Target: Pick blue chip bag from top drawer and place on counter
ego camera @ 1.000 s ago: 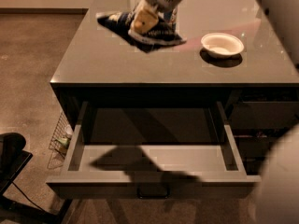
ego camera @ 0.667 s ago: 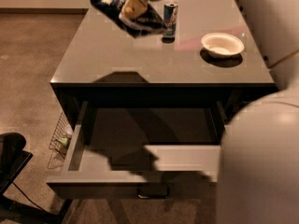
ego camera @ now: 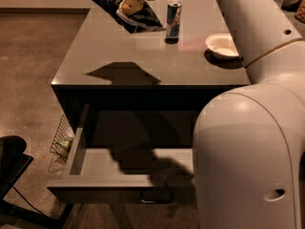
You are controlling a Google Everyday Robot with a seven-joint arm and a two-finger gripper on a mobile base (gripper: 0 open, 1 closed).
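Note:
The blue chip bag (ego camera: 125, 9) hangs tilted in my gripper (ego camera: 131, 3) at the top of the camera view, above the far left part of the counter (ego camera: 143, 56). The gripper is opening on the bag's middle. The bag casts a dark shadow on the counter's near half. The top drawer (ego camera: 109, 163) stands pulled open below the counter's front edge, its pale grey floor bare. My white arm (ego camera: 252, 128) fills the right side and hides the drawer's right end.
A tall blue-and-silver drink can (ego camera: 173, 19) stands upright on the counter just right of the bag. A white bowl (ego camera: 222, 45) sits at the counter's right. A wire basket (ego camera: 62, 142) is on the floor left of the drawer. A dark object (ego camera: 12, 161) lies at lower left.
The gripper has carried the bag further back and to the left over the counter. The arm's white body has swung in to cover the right side of the view.

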